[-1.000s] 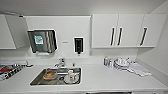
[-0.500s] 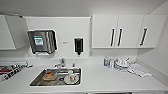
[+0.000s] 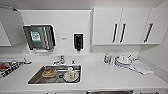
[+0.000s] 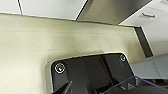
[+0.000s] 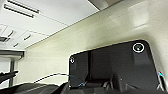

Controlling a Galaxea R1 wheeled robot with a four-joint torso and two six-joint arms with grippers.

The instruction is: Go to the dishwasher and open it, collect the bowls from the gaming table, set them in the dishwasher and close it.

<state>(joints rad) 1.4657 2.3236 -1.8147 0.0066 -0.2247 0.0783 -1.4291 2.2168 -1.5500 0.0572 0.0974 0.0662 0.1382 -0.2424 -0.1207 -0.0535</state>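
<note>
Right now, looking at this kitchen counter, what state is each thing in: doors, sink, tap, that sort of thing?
Upper cabinet doors: all shut.
Sink: not empty, holds a cup and other dishes.
Tap: no running water visible.
Plates: stacked on the countertop.
Cloth: lying crumpled beside the plates.

Sink (image 3: 35, 79): set into the white counter (image 3: 105, 76), dishes inside.
Wall cupboards (image 3: 107, 25): mounted above stacked plates (image 3: 122, 61).

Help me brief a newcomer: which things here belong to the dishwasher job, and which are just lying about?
Job: possibly the dark strip under the counter edge, perhaps the dishwasher's top.
Lying about: dishes in the sink, stacked plates, cloth, soap dispenser, towel dispenser.
</note>
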